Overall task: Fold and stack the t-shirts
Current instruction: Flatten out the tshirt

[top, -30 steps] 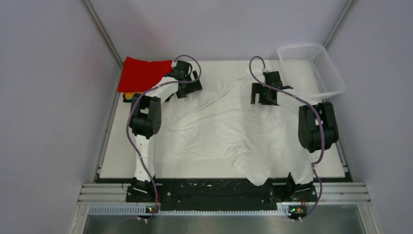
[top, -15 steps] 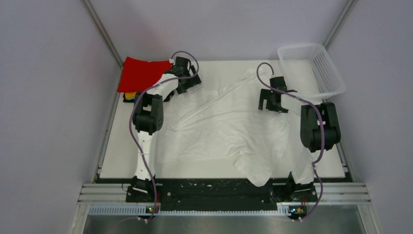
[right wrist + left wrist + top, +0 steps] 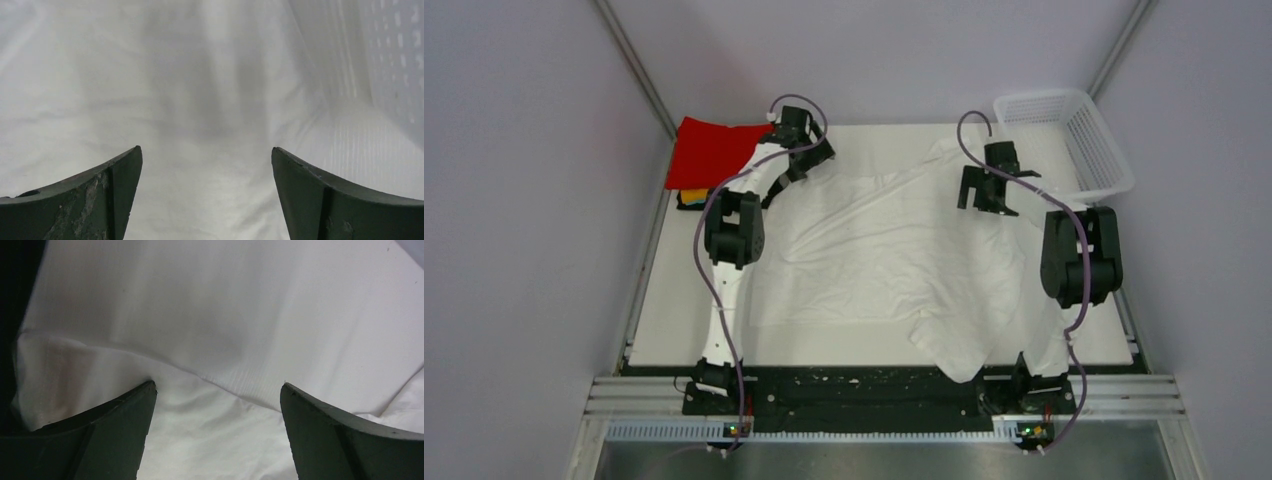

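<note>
A thin wrinkly white t-shirt (image 3: 884,260) lies spread over most of the table, and one part hangs over the near edge. A red t-shirt (image 3: 709,150) lies at the back left, with a sliver of orange-yellow cloth (image 3: 690,196) under its near edge. My left gripper (image 3: 812,163) is open just above the white shirt's back left edge; its wrist view shows white cloth (image 3: 215,430) between the spread fingers (image 3: 120,425). My right gripper (image 3: 986,200) is open over the shirt's back right part, with white cloth (image 3: 205,115) below it. A sliver of black cloth is visible under the orange-yellow one.
A white plastic mesh basket (image 3: 1064,140) stands at the back right corner, close to my right gripper; its wall shows in the right wrist view (image 3: 395,60). Grey walls enclose the table on three sides. The arm bases sit on the near rail.
The left gripper has moved toward the back of the table, the right one to the right. The white shirt's far edge has shifted slightly back.
</note>
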You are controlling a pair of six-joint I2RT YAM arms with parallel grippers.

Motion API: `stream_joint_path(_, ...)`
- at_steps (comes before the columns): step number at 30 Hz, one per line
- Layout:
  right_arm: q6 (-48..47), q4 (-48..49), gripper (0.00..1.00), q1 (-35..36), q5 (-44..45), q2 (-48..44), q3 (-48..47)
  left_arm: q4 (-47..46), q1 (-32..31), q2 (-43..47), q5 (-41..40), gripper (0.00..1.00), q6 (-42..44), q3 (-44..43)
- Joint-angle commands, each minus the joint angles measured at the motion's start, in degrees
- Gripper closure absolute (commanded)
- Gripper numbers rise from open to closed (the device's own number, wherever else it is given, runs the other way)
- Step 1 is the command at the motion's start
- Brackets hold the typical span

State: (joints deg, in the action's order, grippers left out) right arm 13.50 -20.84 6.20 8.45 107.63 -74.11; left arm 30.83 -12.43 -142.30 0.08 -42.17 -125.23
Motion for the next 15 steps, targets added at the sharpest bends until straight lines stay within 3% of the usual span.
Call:
stream_joint_path(1,-0.07,4.67,0.01,-0.3,-6.85,0.81,-8.15,0.17,0.57,-2.02,2.33,0.01,-1.61,-1.18)
stream_joint_path(15,6.03,14.07,0.01,2.62,-15.72,25.22,-35.47,-0.73,0.56,-0.71,3.04,0.01,-1.52,0.3)
